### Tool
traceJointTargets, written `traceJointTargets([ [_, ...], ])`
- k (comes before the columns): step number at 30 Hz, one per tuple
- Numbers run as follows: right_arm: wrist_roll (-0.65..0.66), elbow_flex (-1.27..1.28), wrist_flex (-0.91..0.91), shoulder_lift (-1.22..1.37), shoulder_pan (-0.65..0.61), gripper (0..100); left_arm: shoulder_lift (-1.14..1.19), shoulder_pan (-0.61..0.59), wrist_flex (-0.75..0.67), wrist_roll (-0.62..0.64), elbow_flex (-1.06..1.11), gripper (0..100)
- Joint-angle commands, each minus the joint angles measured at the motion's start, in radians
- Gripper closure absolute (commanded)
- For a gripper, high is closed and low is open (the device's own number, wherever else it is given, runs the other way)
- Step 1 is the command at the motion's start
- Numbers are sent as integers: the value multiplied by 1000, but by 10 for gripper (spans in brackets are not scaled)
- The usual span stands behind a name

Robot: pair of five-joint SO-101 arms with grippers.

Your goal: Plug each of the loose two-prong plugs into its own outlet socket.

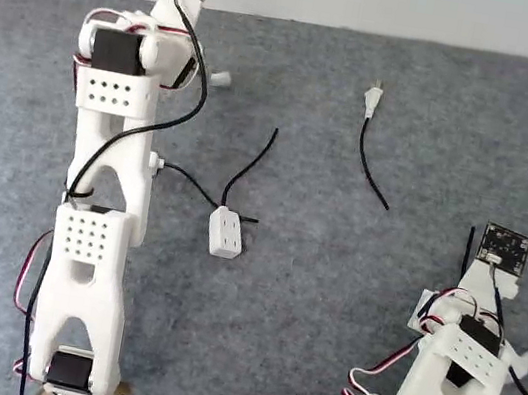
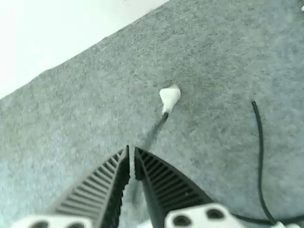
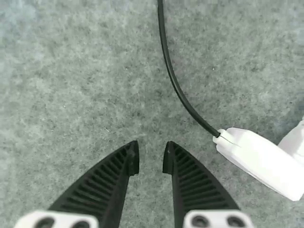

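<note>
Two-prong plug (image 1: 372, 96) lies on the grey carpet (image 1: 328, 300) beyond the outlet block (image 1: 226, 232) and off to its right-arm side, well apart from it. Its black cord (image 1: 367, 159) trails back toward the outlet block's level and ends loose on the carpet. The outlet block is a white strip lying flat between the two arms, nearer the left arm (image 1: 96, 230). Thin black leads leave it, one curving away beyond it and one running toward the left arm.

A second white plug (image 1: 221, 79) sits beyond the outlet block on its left-arm side, just beside the far end of the left arm. In the left wrist view this plug (image 2: 169, 97) lies ahead of the left gripper (image 2: 131, 151). The fingers are drawn almost together, leaving only a slit. The plug cord (image 2: 159, 124) runs from the plug into that slit and appears pinched there.

The right gripper (image 3: 151, 147) hangs over bare carpet, on the near right-arm side of the outlet block and well apart from it. Its fingers stand a narrow gap apart and hold nothing. A white connector body (image 3: 259, 159) with its own black lead (image 3: 173, 80) lies just beside this gripper; whether it is a plug or a socket cannot be told.
</note>
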Motion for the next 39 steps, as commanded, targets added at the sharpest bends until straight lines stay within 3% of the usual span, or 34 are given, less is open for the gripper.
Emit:
traceJointTargets([
  [1,9,-6,-19,-19,-13,909,-222,28,26,31,226,988],
  [11,9,-6,-16,-19,-13,909,-841,147,-8,31,908,988],
  [16,9,-6,-12,-19,-12,909,-951,71,-192,26,1182,981],
  [20,9,-6,-10,-19,-12,909,-942,-6,-331,25,1320,889],
  [24,9,-6,-10,-19,-12,909,-881,-40,-353,25,1348,809],
  [31,9,-5,-10,-19,-12,909,-677,-77,-451,-32,1339,809],
  [39,9,8,-18,-19,-12,909,-416,-126,-414,-63,1109,809],
])
